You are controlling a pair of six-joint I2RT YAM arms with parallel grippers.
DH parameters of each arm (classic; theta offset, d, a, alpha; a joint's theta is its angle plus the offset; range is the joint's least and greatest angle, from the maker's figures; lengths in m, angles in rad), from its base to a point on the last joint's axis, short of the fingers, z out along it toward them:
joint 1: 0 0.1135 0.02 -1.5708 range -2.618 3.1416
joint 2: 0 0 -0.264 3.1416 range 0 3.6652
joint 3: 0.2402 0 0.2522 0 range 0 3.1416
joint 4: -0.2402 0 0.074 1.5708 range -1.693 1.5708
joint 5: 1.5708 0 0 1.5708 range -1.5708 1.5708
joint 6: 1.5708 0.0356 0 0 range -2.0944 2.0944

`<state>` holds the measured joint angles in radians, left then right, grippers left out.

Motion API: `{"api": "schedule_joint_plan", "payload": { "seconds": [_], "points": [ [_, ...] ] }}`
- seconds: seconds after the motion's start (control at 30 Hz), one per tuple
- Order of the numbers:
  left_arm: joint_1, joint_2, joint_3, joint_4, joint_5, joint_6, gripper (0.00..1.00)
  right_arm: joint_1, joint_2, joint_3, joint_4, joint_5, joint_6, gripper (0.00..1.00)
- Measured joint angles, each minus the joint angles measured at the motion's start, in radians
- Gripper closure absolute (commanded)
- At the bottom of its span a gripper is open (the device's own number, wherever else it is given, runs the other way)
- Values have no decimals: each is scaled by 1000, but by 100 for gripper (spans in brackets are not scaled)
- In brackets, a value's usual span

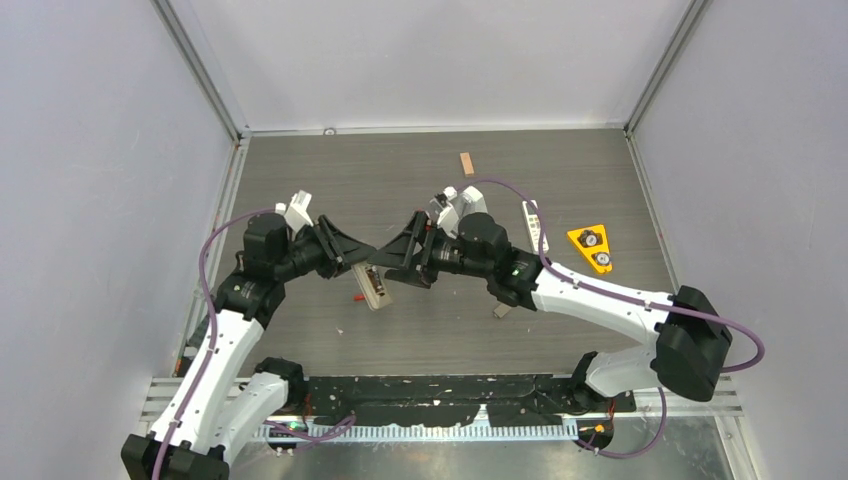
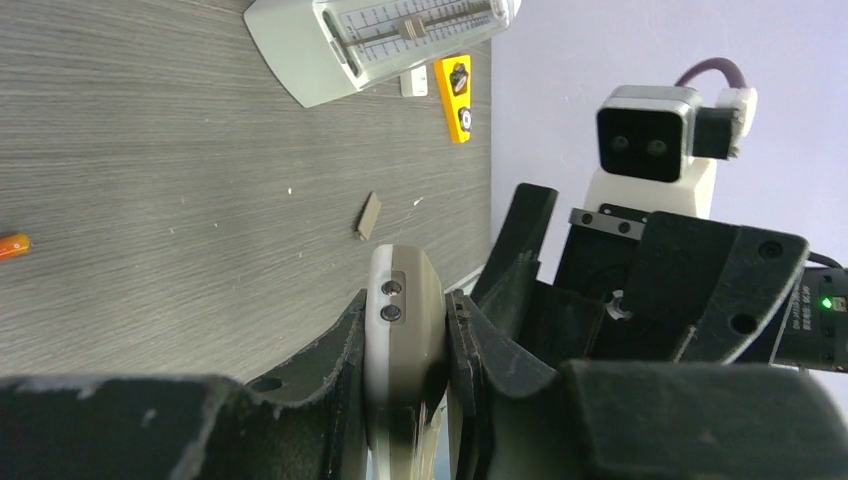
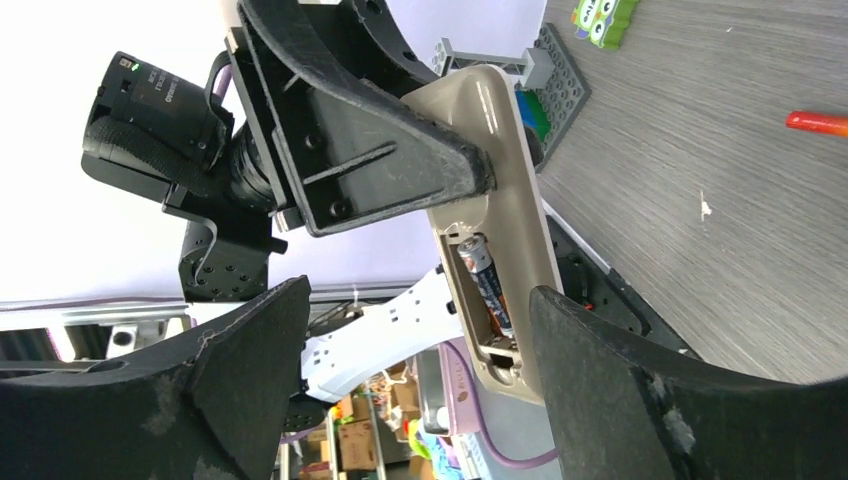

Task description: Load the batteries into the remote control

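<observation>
Your left gripper [image 2: 405, 312] fills the near edge of its own wrist view. Both fingers are pressed onto the remote control [image 2: 402, 300], pinching the slim bar across its width near one end, so its rounded grey-brown tip with two small dark dots pokes out between the jaws. On the table [image 2: 180, 180], left of that grip, lies a loose orange-red marker-like stick, well apart from the remote; the grey metronome [image 2: 370, 40] sits farther off. In the right wrist view the remote's back is turned toward you with its compartment uncovered, and one battery [image 3: 487, 282], dark with a red-orange band, is seated along the bay near the free end. Your right gripper [image 3: 420, 335] stands spread wide and holds nothing, with one finger on each side of that free end. Whether the right-hand finger brushes the remote's edge, you cannot tell. From above, the two grippers face each other over the middle of the table, the remote between them.
</observation>
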<state>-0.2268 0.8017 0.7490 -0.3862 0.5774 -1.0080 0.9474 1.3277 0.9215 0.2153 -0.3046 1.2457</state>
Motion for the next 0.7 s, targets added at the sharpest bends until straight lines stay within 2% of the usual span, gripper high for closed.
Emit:
{"api": "schedule_joint_plan", "payload": {
  "seconds": [0.2, 0.37, 0.53, 0.7],
  "points": [
    [2, 10, 0, 14, 25, 21, 100, -5, 28, -32, 78, -8, 84, 14],
    [3, 16, 0, 45, 54, 18, 100, -8, 45, -43, 105, -8, 108, 20],
    [3, 19, 0, 90, 74, -6, 100, -8, 47, -77, 144, -16, 135, 31],
    [3, 19, 0, 129, 87, -32, 100, -8, 47, -124, 188, -17, 174, 32]
  ]
}}
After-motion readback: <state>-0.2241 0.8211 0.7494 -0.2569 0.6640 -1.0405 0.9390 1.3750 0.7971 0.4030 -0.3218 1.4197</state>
